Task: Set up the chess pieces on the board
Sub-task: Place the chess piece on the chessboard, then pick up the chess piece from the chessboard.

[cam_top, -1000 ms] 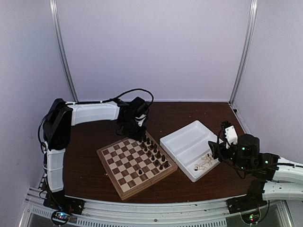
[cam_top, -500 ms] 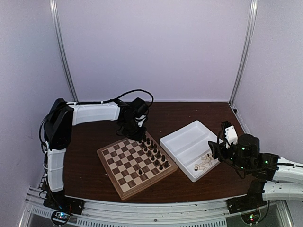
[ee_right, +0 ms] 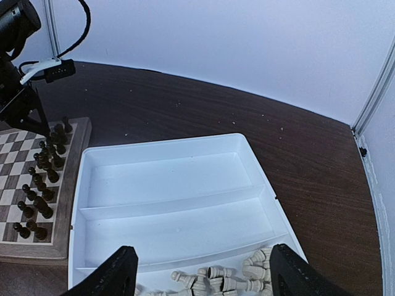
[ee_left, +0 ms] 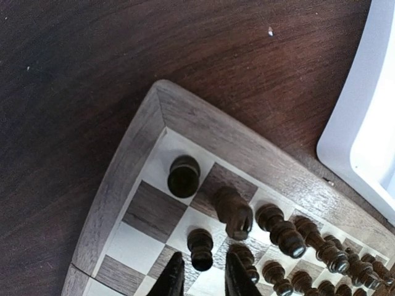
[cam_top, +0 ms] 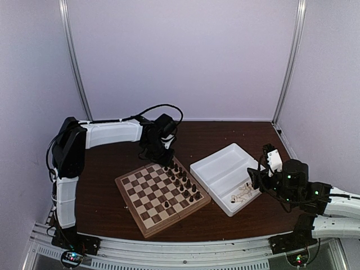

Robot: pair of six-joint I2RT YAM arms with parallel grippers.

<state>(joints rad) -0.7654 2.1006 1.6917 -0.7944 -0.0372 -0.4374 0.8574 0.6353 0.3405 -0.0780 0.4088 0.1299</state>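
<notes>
Two rows of dark chess pieces [cam_top: 183,181] stand along the edge of the board [cam_top: 147,209] that faces 3 o'clock, toward the white tray [cam_top: 216,163]. One more dark piece [cam_top: 166,204] stands alone on a square out toward 7 o'clock from those rows. The board lies turned cornerwise on the dark wooden table [cam_top: 107,169], a little left of the middle. It sits just beside the tray; whether the two touch I cannot tell.

Over the board's 12 o'clock corner hangs the left gripper [ee_left: 203,259], its jaws a narrow gap apart and holding nothing. Seen from its wrist, a pawn [ee_left: 200,246] in the second row sits right under that gap, with neither finger on it. The corner square carries a round-topped piece [ee_left: 184,176].

At the tray's end nearest the right arm, around 5 o'clock, pale chessmen [ee_right: 225,285] lie tumbled on their sides. The right gripper [ee_right: 202,250] hovers above the tray by that heap with its fingers [ee_right: 114,274] spread wide, gripping nothing.
</notes>
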